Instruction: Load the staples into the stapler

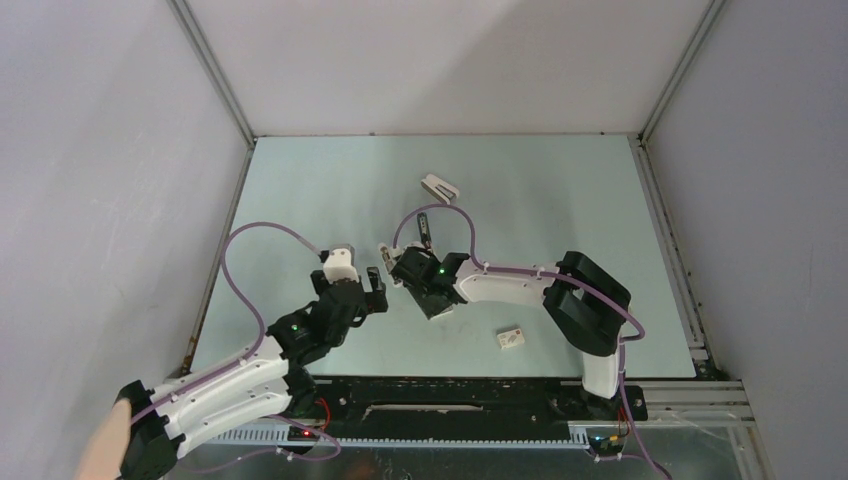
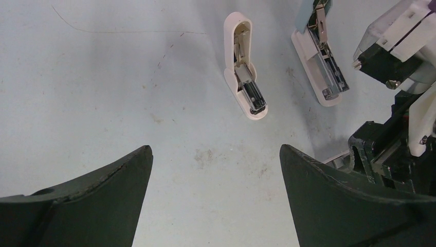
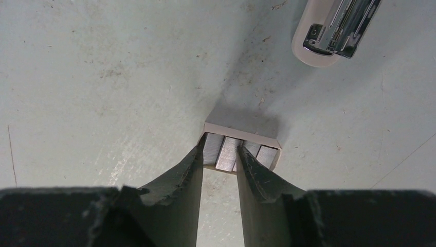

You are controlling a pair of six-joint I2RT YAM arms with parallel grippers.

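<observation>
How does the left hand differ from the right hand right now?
The left hand has its fingers spread wide; the right hand holds them much closer together. The left hand hovers over the table with nothing between its fingers; the right hand's tips reach into a small open tray, straddling two strips of staples. Whether it grips them is unclear. Both have dark, tapered fingers.

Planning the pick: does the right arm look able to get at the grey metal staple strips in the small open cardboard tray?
Likely yes: the right fingers straddle two staple strips inside the uncovered tray.
</observation>
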